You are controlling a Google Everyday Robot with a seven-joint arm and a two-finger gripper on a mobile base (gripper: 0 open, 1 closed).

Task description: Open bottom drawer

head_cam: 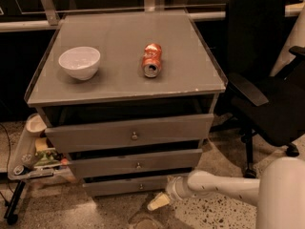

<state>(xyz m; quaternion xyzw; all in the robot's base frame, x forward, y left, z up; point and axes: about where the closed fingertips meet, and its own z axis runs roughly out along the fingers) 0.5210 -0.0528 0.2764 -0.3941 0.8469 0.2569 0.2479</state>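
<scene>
- Bottom drawer (119, 187): lowest, slimmest front of the cabinet (124, 85), near the floor, apparently shut; central knob (140, 186) unheld.
- Gripper (158, 202): low, just right of and nearer than the knob, holding nothing; whether spread or closed cannot be told.
- Judged step: approach. Next move: reach left to the knob, grip it, pull nearward.

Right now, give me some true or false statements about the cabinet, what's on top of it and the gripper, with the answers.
1. The can lies on its side on the cabinet top. True.
2. The bowl touches the can. False: they stand apart.
3. The gripper hovers over the bowl. False: it is low, near the floor, just in front of the bottom drawer.
4. The bottom drawer is pulled far out. False: none of its inside shows.
5. A black office chair stands beside the cabinet. True.
</scene>
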